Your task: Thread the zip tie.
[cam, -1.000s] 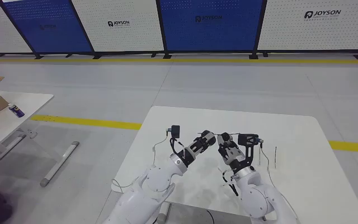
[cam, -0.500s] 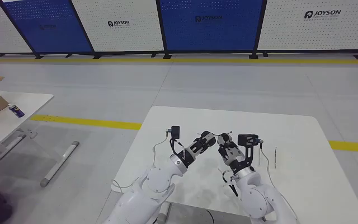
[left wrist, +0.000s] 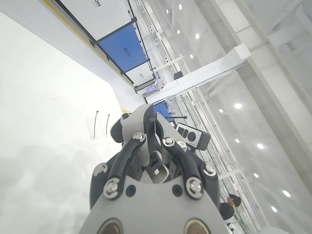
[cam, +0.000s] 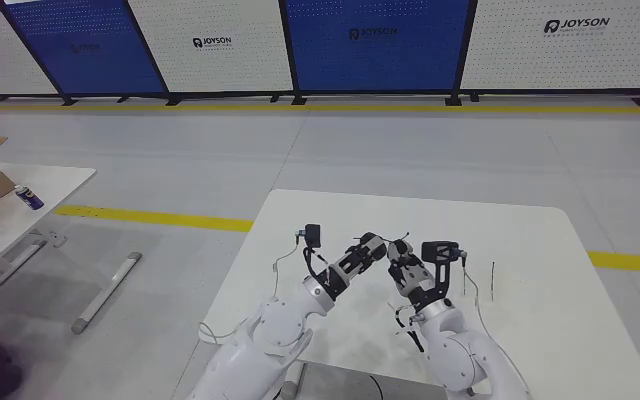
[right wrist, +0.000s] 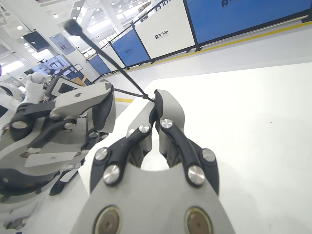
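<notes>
- Where its fingers meet, the right tool [right wrist: 155, 99] is pressed together and pinches the black zip tie [right wrist: 117, 68] at the very tips.
- From that pinch, one thin bit of the zip tie runs across to the left tool [left wrist: 153, 119] and touches its tips.
- A second, longer bit goes up and away from the pinch and ends in a thicker dark lump in the air.
- These two bits meet just beside the right tool's tips, and I cannot tell if one goes through the other.
- The left tool is pressed together too, with a thin black strip caught between its fingers.
- Seen from above, both tools are up over the middle part of the white table [cam: 520, 230], tip to tip and very close.
- The zip tie hangs in the air between the two tools and does not lie on the table.
- Two spare ties [left wrist: 95, 125] lie flat on the table, side by side and a little apart, out on the right tool's side and well away from both tools.
</notes>
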Robot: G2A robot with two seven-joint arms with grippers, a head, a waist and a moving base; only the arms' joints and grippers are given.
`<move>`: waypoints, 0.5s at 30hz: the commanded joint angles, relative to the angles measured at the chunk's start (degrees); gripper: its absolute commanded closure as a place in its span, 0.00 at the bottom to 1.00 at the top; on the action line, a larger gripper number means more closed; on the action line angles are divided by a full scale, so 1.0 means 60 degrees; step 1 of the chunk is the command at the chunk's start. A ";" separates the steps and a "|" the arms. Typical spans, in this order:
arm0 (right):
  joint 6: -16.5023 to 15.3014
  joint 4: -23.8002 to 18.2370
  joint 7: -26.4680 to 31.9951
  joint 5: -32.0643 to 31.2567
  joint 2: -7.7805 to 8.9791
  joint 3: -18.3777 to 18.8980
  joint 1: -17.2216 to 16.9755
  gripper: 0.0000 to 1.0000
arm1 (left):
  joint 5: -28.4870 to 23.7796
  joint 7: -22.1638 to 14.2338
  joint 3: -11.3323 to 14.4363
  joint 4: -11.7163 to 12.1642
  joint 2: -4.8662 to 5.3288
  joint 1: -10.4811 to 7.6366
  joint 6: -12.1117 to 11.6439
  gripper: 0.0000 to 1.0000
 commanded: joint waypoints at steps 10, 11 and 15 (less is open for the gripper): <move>-0.0034 0.0093 0.0129 -0.0196 -0.0004 -0.0038 0.0014 1.00 | -0.0001 -0.0093 -0.0038 -0.0255 0.0014 0.0118 -0.0206 1.00; -0.0037 0.0109 0.0143 -0.0206 -0.0004 -0.0041 0.0014 1.00 | 0.0011 -0.0097 -0.0047 -0.0282 0.0017 0.0131 -0.0224 1.00; -0.0019 0.0198 0.0188 -0.0232 -0.0008 -0.0040 0.0033 1.00 | -0.0028 -0.0124 -0.0093 -0.0395 0.0027 0.0207 -0.0318 1.00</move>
